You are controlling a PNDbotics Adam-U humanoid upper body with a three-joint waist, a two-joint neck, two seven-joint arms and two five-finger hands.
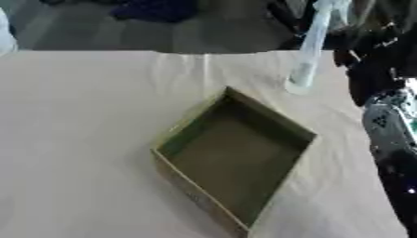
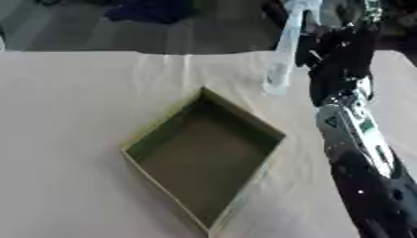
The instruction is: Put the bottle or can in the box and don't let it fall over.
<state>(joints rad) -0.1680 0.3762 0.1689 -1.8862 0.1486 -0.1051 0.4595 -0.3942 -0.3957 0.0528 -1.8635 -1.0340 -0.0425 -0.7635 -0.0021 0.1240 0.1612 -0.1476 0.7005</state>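
Observation:
A clear plastic bottle (image 2: 283, 56) leans at the back right, its top tilted right and its base on the cloth just beyond the box. My right hand (image 2: 332, 49) comes up from the lower right and is just right of the bottle, not holding it. An open, shallow olive-brown box (image 1: 236, 158) sits turned like a diamond mid-table, nothing inside it; its far corner lies a short way in front and left of the bottle's base. My left hand shows in neither view.
A beige, slightly wrinkled cloth (image 1: 81, 139) covers the table. Beyond the far table edge (image 1: 97, 50) lies a dark floor with dark shapes (image 1: 155, 9). A pale object (image 1: 4, 37) shows at the far left edge.

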